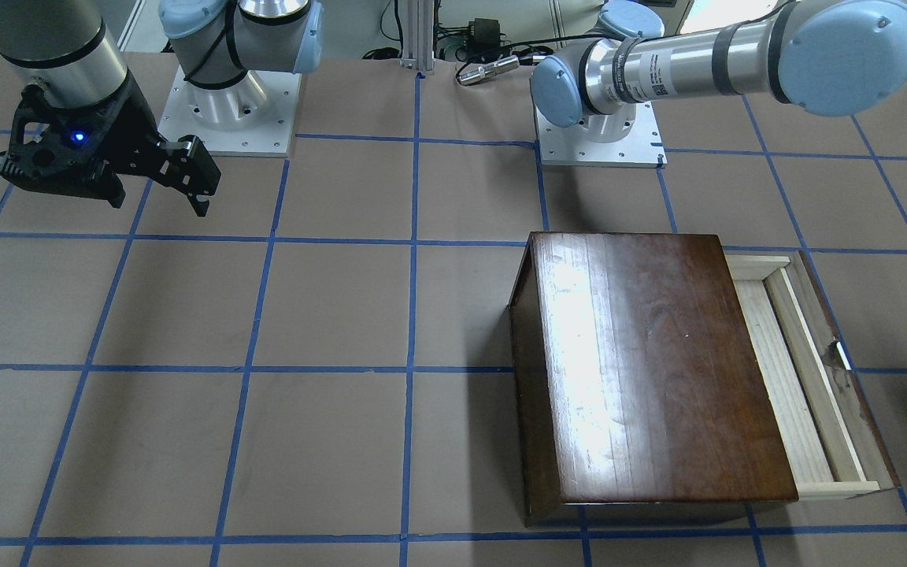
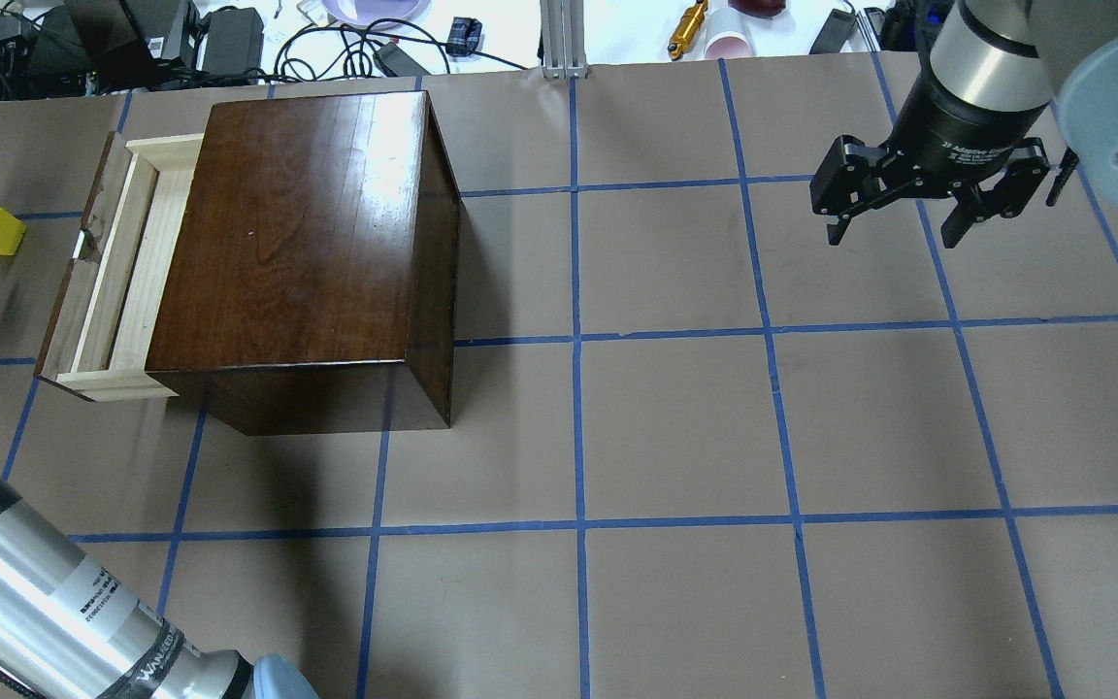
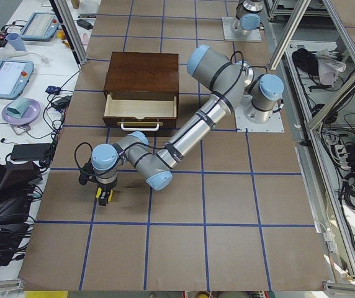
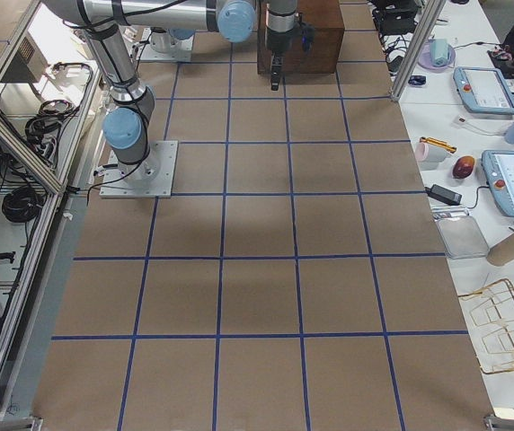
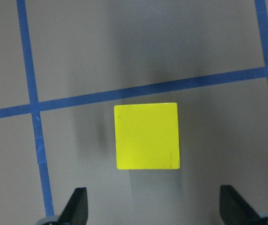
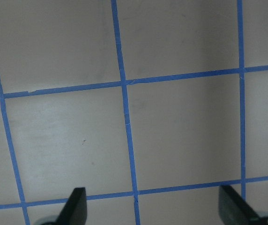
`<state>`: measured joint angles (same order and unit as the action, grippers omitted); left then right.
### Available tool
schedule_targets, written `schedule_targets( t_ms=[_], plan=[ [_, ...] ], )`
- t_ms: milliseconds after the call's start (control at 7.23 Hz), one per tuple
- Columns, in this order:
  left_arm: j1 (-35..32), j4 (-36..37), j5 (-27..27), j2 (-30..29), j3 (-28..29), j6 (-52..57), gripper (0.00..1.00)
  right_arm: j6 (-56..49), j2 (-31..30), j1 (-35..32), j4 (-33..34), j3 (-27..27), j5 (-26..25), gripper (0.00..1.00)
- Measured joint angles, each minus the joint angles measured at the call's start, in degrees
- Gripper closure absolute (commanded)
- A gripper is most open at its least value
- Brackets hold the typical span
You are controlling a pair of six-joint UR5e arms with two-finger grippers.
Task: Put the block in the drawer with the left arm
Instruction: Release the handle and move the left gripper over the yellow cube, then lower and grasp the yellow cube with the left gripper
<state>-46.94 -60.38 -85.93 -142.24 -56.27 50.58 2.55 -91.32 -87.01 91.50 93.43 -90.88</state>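
The yellow block (image 5: 146, 136) lies on the brown table paper, left of the drawer in the overhead view (image 2: 0, 231). My left gripper (image 5: 155, 211) is open and hangs right over the block; its fingertips (image 5: 78, 206) show on either side below it. From the exterior left view (image 3: 105, 189) I cannot tell if they touch it. The drawer (image 2: 122, 262) is pulled out of the dark brown box (image 2: 307, 243) and looks empty. My right gripper (image 2: 897, 238) is open and empty, above bare table far from the box.
The left arm's forearm (image 2: 45, 602) crosses the near left corner. Operator desks with tablets and cables (image 3: 16, 68) line the table's far side. Both arm bases (image 1: 225, 110) stand on white plates.
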Motion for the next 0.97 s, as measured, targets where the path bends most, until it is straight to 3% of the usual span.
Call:
schedule_targets(
  t_ms=[553,692,830,969],
  plan=[
    [0.0,1.4,1.4,-2.9,2.3,-0.1,0.0,0.0,0.0,0.0,0.0,0.0,0.0,0.0],
    [0.0,2.3,2.0,-3.5,2.4,-0.2,0.09,0.0,0.0,0.0,0.0,0.0,0.0,0.0],
    [-0.1,2.7,2.9,-3.8,2.4,-0.7,0.63,0.0,0.0,0.0,0.0,0.0,0.0,0.0],
    [-0.1,2.9,3.4,-4.0,2.5,-1.2,0.96,0.0,0.0,0.0,0.0,0.0,0.0,0.0]
  ],
)
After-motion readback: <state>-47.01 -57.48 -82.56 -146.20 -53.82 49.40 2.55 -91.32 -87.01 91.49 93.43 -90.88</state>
